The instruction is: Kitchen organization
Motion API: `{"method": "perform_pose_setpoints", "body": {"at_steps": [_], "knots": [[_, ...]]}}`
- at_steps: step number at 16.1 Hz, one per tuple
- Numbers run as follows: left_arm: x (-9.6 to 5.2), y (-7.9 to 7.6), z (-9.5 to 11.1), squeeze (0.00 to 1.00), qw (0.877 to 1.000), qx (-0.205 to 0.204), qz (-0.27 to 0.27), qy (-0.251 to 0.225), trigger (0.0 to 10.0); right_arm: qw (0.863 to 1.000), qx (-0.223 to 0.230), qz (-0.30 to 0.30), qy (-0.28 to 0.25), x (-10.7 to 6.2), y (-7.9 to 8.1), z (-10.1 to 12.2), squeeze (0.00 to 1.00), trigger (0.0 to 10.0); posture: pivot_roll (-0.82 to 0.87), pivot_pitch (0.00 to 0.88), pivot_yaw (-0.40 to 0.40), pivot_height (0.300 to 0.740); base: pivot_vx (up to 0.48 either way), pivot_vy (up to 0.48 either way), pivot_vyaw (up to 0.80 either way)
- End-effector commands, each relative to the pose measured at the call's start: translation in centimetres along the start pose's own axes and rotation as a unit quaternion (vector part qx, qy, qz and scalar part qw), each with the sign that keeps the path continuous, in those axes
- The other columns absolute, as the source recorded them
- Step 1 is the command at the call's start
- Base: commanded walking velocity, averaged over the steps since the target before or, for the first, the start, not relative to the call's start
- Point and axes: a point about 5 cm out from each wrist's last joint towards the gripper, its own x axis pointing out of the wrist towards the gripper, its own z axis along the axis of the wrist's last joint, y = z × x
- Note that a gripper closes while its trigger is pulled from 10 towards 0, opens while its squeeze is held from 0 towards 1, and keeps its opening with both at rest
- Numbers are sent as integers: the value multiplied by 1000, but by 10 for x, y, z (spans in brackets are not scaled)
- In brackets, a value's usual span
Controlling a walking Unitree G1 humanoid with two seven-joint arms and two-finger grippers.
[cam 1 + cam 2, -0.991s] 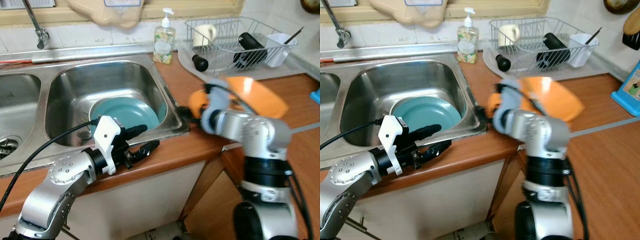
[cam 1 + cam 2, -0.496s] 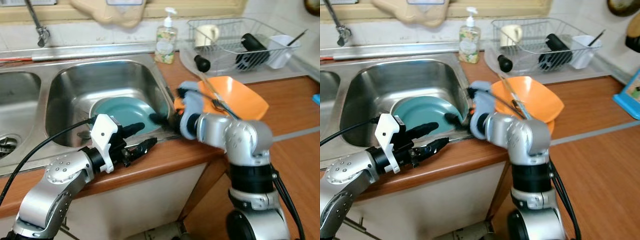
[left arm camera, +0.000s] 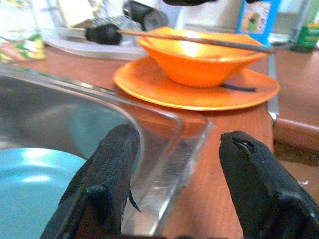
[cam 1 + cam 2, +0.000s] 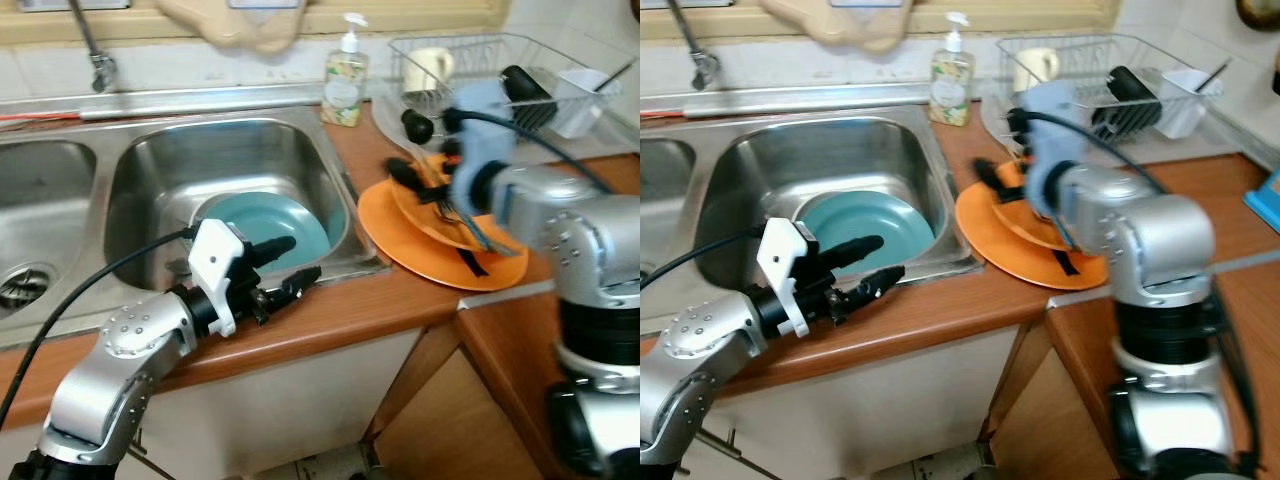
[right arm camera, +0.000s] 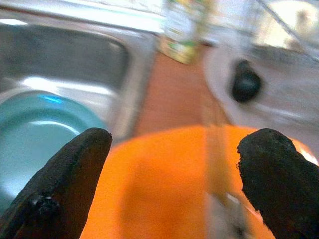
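An orange bowl [image 4: 452,212] sits on an orange plate [image 4: 400,238] on the wooden counter, just right of the sink. A thin brown stick [image 3: 199,40] lies across the bowl's rim. My right gripper [image 4: 408,182] hovers open just over the bowl's sink-side rim, its fingers [image 5: 65,174] spread wide with nothing between them. A teal plate [image 4: 262,222] lies in the right sink basin [image 4: 150,170]. My left gripper [image 4: 298,258] is open and empty over the basin's front rim, pointing toward the orange dishes.
A wire dish rack [image 4: 500,75] with a cup [image 4: 428,68] and dark items stands at the back right. A soap bottle [image 4: 345,82] is behind the sink, and a faucet [image 4: 95,55] at the back left. A black utensil [image 4: 470,262] lies on the orange plate.
My right arm swung toward the sink, then back right. The orange bowl, seen higher before, now rests on the plate with the gripper open over it. The left gripper stayed put.
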Motion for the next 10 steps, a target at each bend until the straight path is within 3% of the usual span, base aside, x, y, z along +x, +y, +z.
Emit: {"method": "perform_pose_setpoints", "body": {"at_steps": [1, 6, 7, 8, 9, 10], "knots": [[4, 1, 3, 0, 1000, 12, -2, -1, 10000, 1000, -4, -11, 8, 1, -5, -3, 0, 10000, -152, 0, 2, 740, 0, 0, 0], [8, 0, 4, 0, 1000, 20, -9, 1, 10000, 996, 6, -54, 77, 7, -30, -15, 0, 10000, -157, 0, -4, 740, 0, 0, 0], [8, 0, 4, 0, 1000, 21, -9, 1, 10000, 995, 20, -52, 89, 9, -32, -17, 0, 7333, -156, 0, -10, 740, 0, 0, 0], [9, 0, 4, 0, 1000, 21, -10, 1, 10000, 994, 27, -49, 92, 10, -33, -18, 0, 3294, -156, 0, -10, 740, 0, 0, 0], [9, -1, 4, 0, 1000, 22, -12, 0, 10000, 993, 40, -43, 100, 12, -35, -21, 0, 0, -154, 0, -16, 740, 0, 0, 0], [9, -1, 5, 0, 1000, 22, -13, 0, 10000, 993, 43, -39, 101, 13, -35, -21, 0, 0, -156, 0, -17, 740, 0, 0, 0]]}}
